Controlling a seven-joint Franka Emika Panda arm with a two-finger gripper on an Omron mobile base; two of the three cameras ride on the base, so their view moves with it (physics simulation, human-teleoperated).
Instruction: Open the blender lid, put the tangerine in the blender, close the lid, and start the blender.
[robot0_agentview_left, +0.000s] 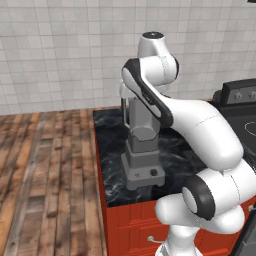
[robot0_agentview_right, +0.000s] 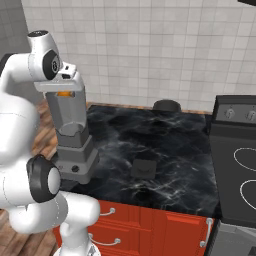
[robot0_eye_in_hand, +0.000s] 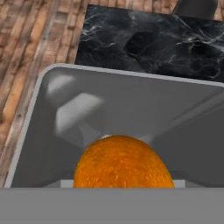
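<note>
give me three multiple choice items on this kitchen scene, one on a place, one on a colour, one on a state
1. Where does the blender lid lie?
A. on the black marble counter
B. on the jar's rim
C. on the stove

2. What colour are the cabinet fronts under the counter?
A. white
B. red
C. blue

3. How is the blender jar's top?
A. capped by its lid
B. covered by a plate
C. open, with the tangerine just above it

Answers:
1 A, the dark square cap sits flat on the marble, apart from the blender.
2 B, the drawer fronts are red with pale handles.
3 C, the hand view looks past the tangerine into the uncovered jar.
</note>
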